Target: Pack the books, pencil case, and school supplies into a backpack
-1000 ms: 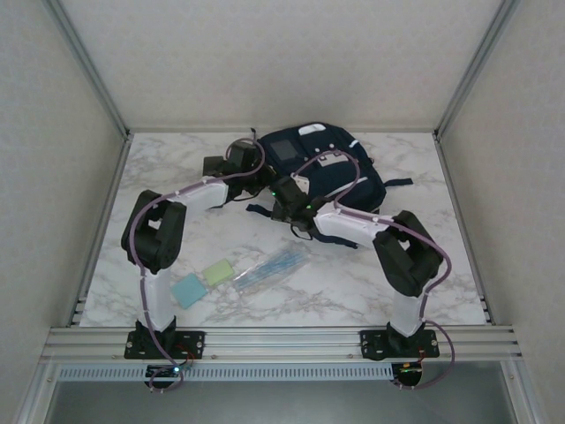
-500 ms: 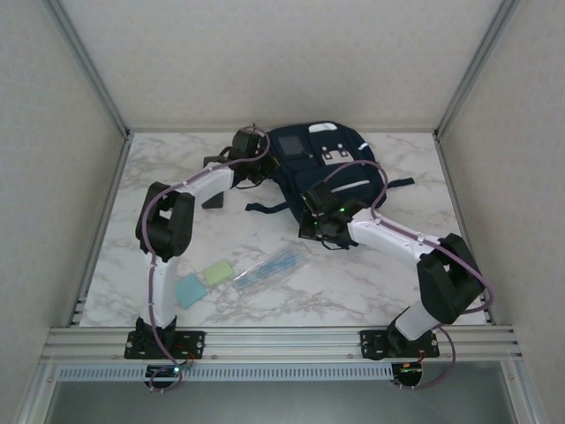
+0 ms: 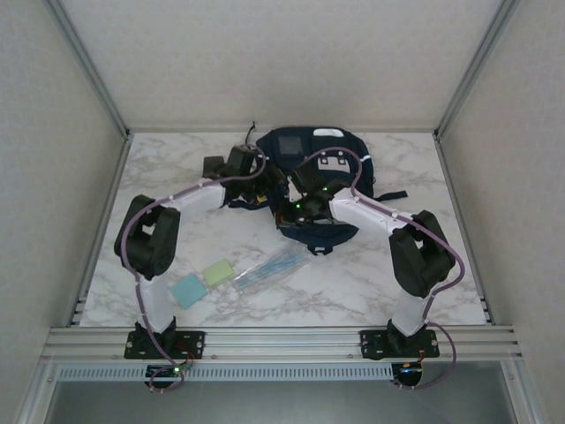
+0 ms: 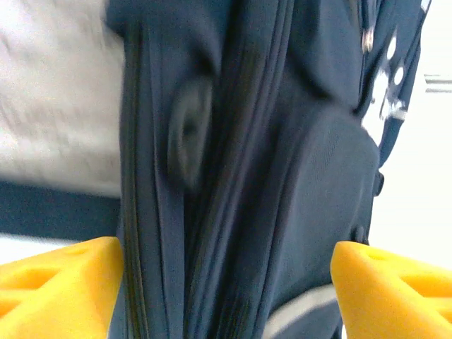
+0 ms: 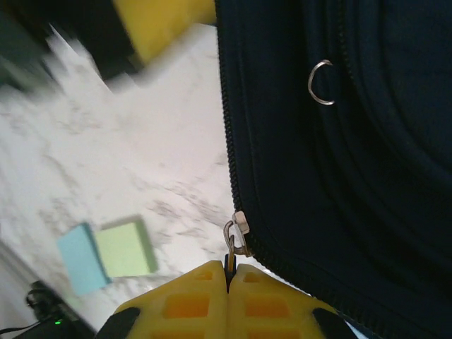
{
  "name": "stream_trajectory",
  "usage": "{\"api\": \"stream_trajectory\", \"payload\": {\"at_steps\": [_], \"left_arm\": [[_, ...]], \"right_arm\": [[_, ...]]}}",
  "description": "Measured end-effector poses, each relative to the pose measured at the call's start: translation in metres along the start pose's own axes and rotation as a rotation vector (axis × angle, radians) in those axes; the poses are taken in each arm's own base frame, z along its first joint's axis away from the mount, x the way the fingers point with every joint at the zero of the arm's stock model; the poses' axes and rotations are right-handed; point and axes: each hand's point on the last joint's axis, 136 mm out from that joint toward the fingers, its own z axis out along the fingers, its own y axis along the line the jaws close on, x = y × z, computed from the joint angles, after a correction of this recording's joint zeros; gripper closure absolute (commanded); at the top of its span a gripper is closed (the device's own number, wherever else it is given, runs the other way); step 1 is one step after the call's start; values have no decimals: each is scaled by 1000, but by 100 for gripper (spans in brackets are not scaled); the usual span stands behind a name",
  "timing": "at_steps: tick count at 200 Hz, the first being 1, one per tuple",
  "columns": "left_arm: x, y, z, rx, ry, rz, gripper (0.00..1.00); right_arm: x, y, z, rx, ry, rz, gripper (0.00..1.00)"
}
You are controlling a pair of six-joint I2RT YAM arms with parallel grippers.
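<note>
Top view: arms cover the backpack (image 3: 291, 146) across its middle and near edge. Left wrist: backpack blurred, runs off all edges but the right; left pincer (image 4: 226, 282) fingers cropped at bottom. Right wrist: blue pad (image 5: 79, 260) and green pad (image 5: 127, 247) blurred; zip pull (image 5: 230, 244) half hidden in right pincer (image 5: 227, 282).

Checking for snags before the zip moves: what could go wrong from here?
The right gripper pinches only the small zipper pull, which may slip out. The left gripper stands open around the backpack, so the unheld fabric could drag along when the zip is pulled.
</note>
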Motion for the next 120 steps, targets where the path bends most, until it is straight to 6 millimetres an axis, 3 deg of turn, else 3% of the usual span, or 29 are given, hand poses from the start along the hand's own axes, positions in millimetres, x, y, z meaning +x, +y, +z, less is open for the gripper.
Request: {"api": "stream_trajectory", "payload": {"at_steps": [8,16,37,63,90,120], "left_arm": [[10,3,2,4,9,-7,36],[17,9,5,0,18,-22,50],[20,16,14,-2,25,-59,100],[20,14,19,-23,43,-33,100],[17,9,18,-54,60,10,100],[9,5,11,-59,73,60,100]], "right_arm": [[-1,4,-1,-16,2,-4,100],[0,6,-1,-28,9,-4,100],[7,4,2,-42,30,4,100],[16,-9,2,-18,37,12,100],[36,-29,-15,53,44,2,100],[61,-68,-37,163,68,33,100]]}}
